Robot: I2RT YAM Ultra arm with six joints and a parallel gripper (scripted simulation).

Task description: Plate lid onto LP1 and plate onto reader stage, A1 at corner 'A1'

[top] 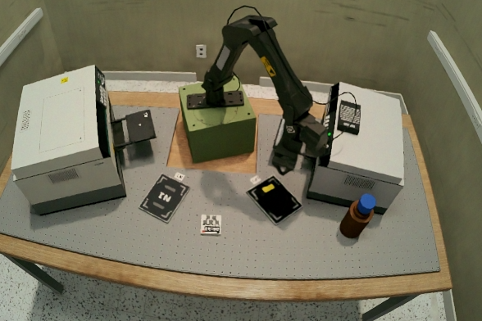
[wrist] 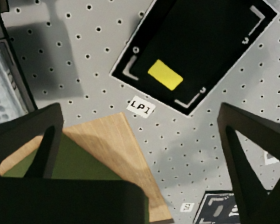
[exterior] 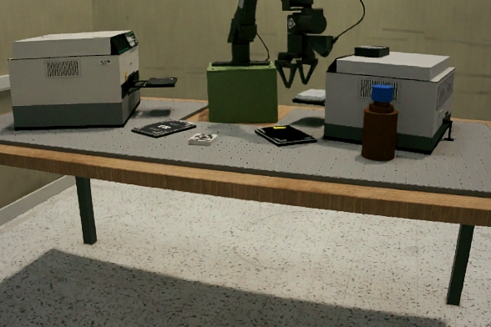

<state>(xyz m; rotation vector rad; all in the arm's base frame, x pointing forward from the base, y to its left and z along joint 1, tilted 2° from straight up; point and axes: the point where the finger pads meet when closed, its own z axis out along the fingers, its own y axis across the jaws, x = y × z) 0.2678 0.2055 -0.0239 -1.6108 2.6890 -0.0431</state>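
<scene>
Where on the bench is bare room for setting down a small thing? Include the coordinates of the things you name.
Between the patterned block (top: 211, 225) (exterior: 203, 138) (wrist: 271, 158) and LP1 (top: 276, 202) (exterior: 285, 135) (wrist: 191, 40), or between LP1 and the front bench edge (top: 246, 288) (exterior: 245, 183). Crowded: around the dispenser (top: 369, 135) (exterior: 346, 113), with the bottle (top: 354, 219) (exterior: 380, 133) and gripper (top: 293, 164) (exterior: 297, 84) (wrist: 140, 111) nearby.

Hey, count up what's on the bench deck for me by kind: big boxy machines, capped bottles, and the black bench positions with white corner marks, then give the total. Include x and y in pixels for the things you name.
Boxy machines (top: 61, 115) (exterior: 67, 83): 2
Capped bottle (top: 354, 221) (exterior: 379, 133): 1
Black bench positions (top: 165, 197) (exterior: 146, 130): 2
Total: 5
</scene>
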